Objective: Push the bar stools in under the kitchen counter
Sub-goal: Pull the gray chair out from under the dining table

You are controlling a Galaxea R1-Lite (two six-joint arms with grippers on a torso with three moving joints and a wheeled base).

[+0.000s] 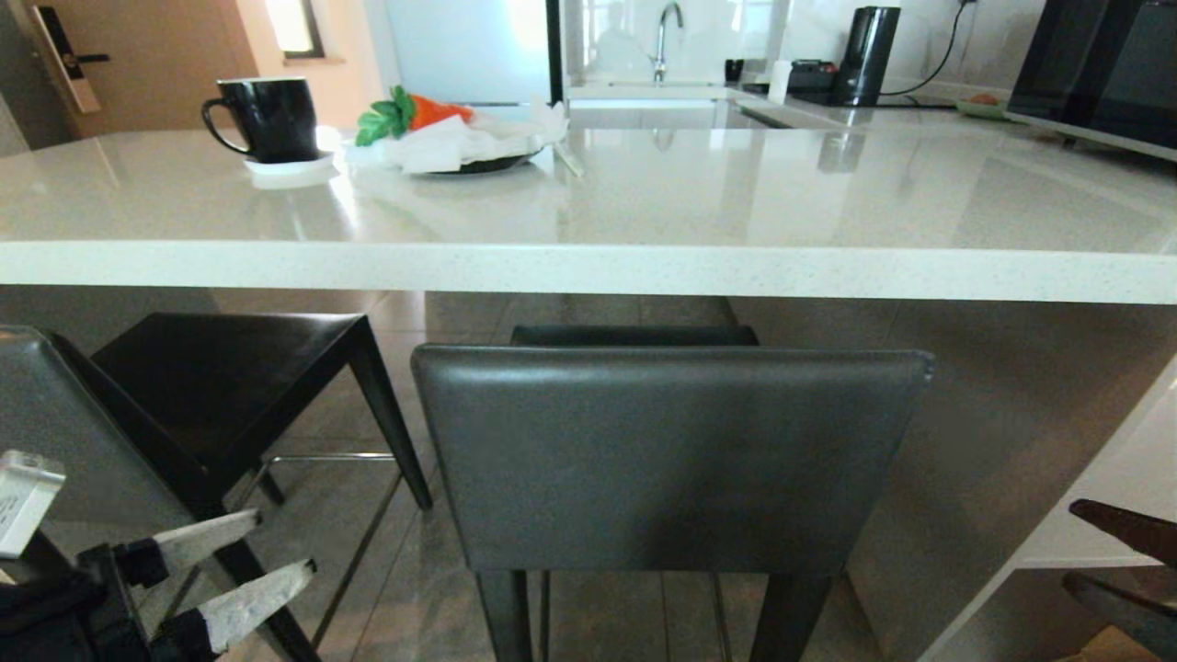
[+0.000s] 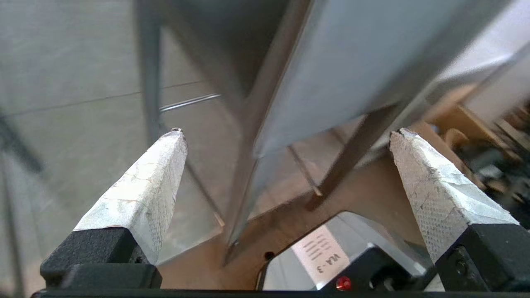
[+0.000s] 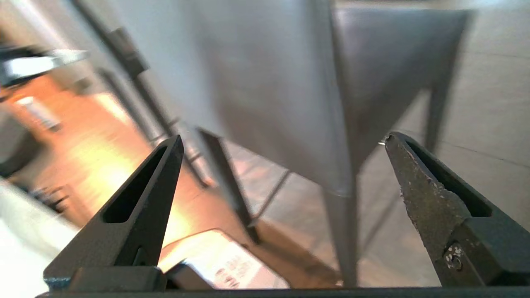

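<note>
The kitchen counter (image 1: pixel 588 271) runs across the head view as a thick white slab. One bar stool (image 1: pixel 671 460) stands in the middle with its grey backrest toward me and its seat partly under the slab. A second stool (image 1: pixel 221 386) stands to the left, turned at an angle and out from the counter. My left gripper (image 1: pixel 285 544) is at the lower left below that stool, open and empty. My right gripper (image 1: pixel 1071 544) enters at the lower right, open and empty. A stool's backrest (image 2: pixel 331 62) lies ahead of the left gripper (image 2: pixel 288 132), untouched. The middle stool's backrest (image 3: pixel 269 82) lies ahead of the right gripper (image 3: pixel 285 137).
On the counter stand a black mug (image 1: pixel 262 115) on a saucer and a plate (image 1: pixel 478 164) with a cloth and a toy carrot. A tap (image 1: pixel 667 37), a black kettle (image 1: pixel 869 55) and a microwave (image 1: pixel 1103 64) are behind. A white side panel (image 1: pixel 1131 478) closes the right.
</note>
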